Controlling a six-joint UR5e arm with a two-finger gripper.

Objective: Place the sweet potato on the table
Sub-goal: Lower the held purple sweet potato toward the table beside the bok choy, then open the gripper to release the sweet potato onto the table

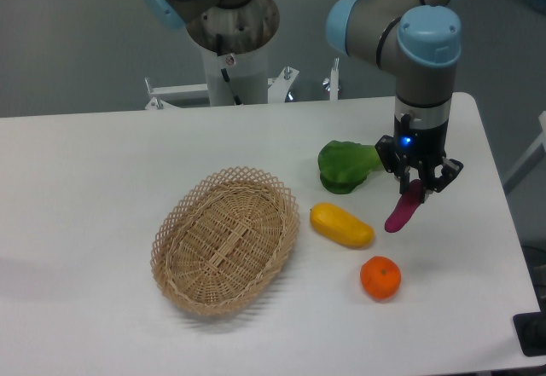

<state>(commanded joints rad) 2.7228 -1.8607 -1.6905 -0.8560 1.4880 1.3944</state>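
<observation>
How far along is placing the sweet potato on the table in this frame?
Done: the gripper has the sweet potato pinched at its upper end, hanging tilted right of the yellow vegetable. In hand: carrying it low over the table; whether its tip touches is unclear. Left: setting it down, opening the fingers and backing away.

Premises present as a robotics laboratory or test cell. An industrial-type arm [401, 26] with grey links and blue joint caps stands on a pedestal mount [232, 60] behind a plain white table [77, 188]. The backdrop is a bare grey wall. Toy-like produce and a wicker basket [226, 240] serve as test props.
</observation>
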